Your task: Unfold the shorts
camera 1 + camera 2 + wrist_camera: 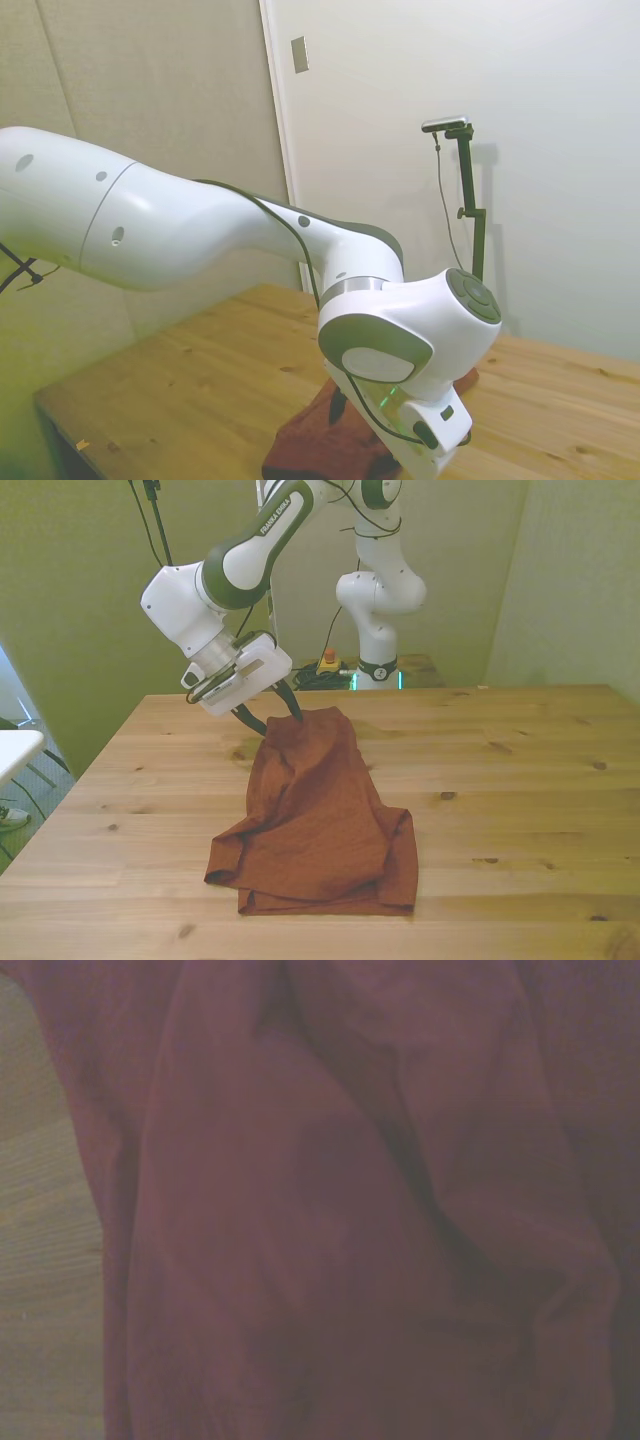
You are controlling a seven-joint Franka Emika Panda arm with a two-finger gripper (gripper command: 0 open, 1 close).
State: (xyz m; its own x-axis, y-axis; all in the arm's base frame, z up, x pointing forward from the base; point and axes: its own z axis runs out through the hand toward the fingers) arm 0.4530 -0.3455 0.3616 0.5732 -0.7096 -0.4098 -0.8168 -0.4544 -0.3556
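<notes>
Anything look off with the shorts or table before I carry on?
Nothing damaged or spilled. The shorts lie bunched and folded over on the table, their far end raised at the gripper, as expected mid-unfold.

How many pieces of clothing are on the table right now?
1. The shorts lie bunched near the middle of the table, their far end at the gripper. Folds could hide something underneath, but nothing else shows.
</notes>
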